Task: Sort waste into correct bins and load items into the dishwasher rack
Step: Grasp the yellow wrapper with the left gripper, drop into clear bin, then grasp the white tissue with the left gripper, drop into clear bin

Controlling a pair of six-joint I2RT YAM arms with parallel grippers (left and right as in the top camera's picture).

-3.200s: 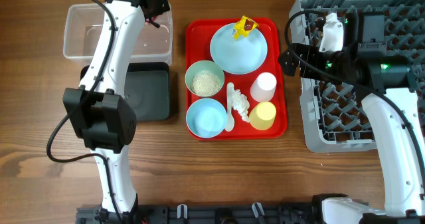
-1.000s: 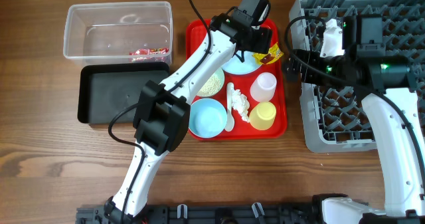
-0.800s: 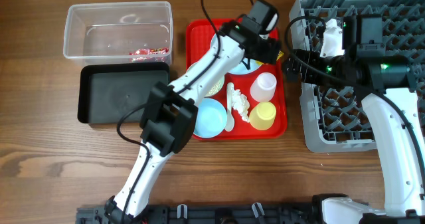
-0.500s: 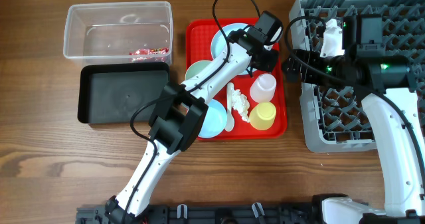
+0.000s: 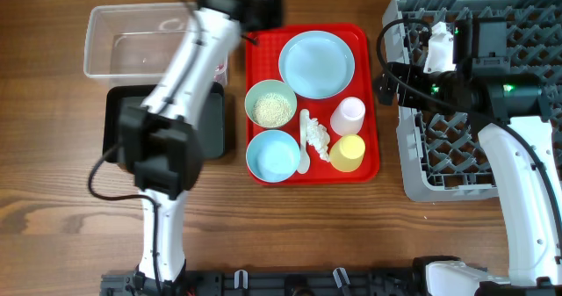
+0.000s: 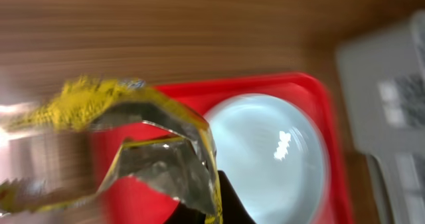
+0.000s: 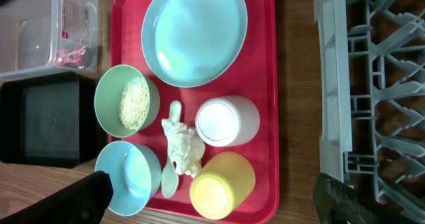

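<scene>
**Lower part of the overhead view**
- Light blue bowl (image 5: 272,155), yellow cup (image 5: 348,153), white spoon (image 5: 304,162) and crumpled tissue (image 5: 318,138): all on the red tray (image 5: 263,41), none lifted.

**Middle of the frame**
- Pale green bowl (image 5: 255,92) holding the rice-like grains (image 5: 273,110); white cup (image 5: 349,114) beside it.
- Black tray (image 5: 213,125): left of the red tray and partly under the left arm. Nothing shows in the part that is visible.
- Right gripper (image 5: 385,76): at the left edge of the dishwasher rack (image 5: 439,151), fingers spread wide and holding nothing. It has not shifted over the last seconds. The visible part of the rack holds no dishes.

**Upper part of the frame**
- Light blue plate (image 5: 316,63): now bare. The yellow wrapper (image 6: 143,141) sat at its upper rim three seconds ago.
- Left gripper (image 5: 262,6): half a second ago it was low at the right of the plate. It has swung up and left to the tray's upper left corner and is pinching the yellow wrapper.
- Clear tub (image 5: 123,41): just beside that gripper and not yet under it. The red wrapper (image 7: 74,51) already lies inside.

**Assessment**
- The pick succeeded and the second wrapper is probably bound for the tub.
- The tissue, the grains and all the dish loading remain.
</scene>
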